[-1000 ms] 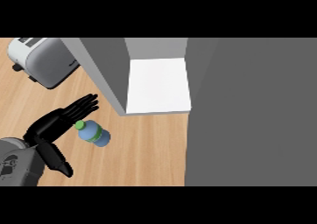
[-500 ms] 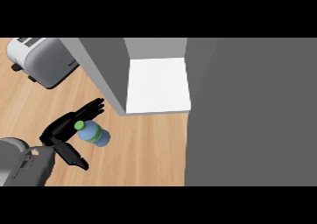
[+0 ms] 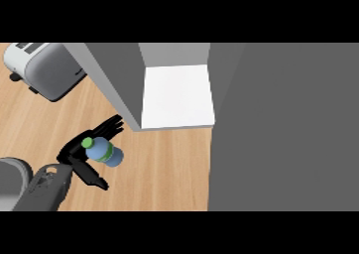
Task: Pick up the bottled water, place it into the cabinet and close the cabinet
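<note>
Head view, looking down on a wooden counter (image 3: 164,171). One bottled water (image 3: 108,154) is shown: a pale blue bottle with a green cap (image 3: 87,143), standing on the counter just in front of the open cabinet (image 3: 109,84) and left of its white shelf (image 3: 176,94). One toaster (image 3: 43,67) is seen at the upper left, and one broad grey panel (image 3: 285,124) at the right. One hand, the left hand (image 3: 71,154), is shown spread wide, with the fingers (image 3: 109,127) extended behind the bottle and the thumb (image 3: 91,178) held well apart from it. The bottle is set between them, close against the palm; it is not enclosed.
</note>
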